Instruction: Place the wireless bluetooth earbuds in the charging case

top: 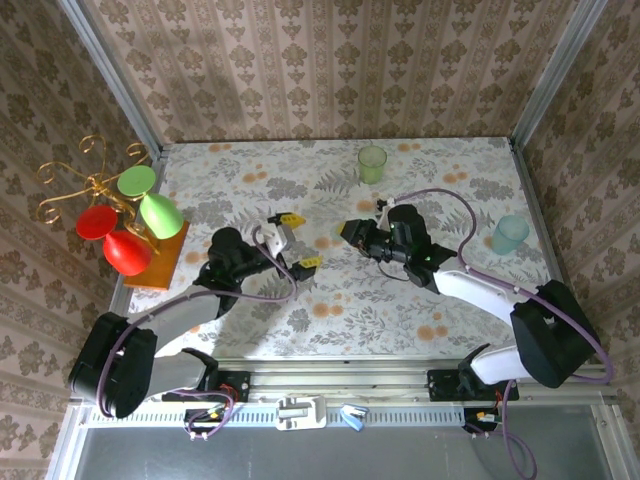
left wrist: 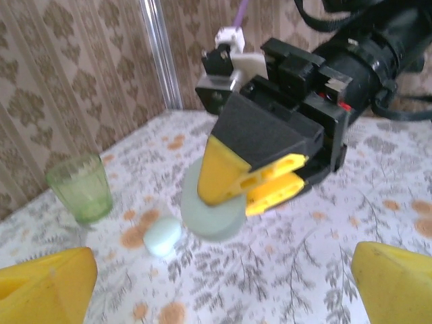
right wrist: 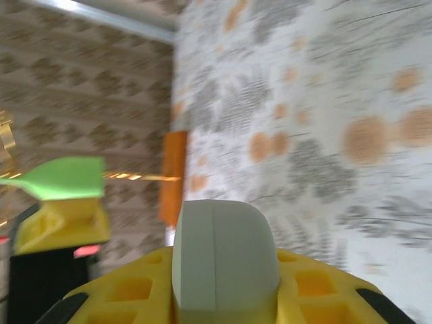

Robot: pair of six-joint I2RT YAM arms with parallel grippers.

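No legible text — no labels, brands, numbers, signs.

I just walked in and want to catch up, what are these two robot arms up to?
The right gripper is clamped on a pale, pebble-shaped charging case near the middle of the flowered table. The left gripper faces it with jaws wide open and empty. A second mint, pebble-shaped piece, about as big, lies on the table beyond the case.

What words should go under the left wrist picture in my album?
Right gripper holds a pale case, a second mint, pebble-shaped piece lying on the table beyond it and a green cup further left.
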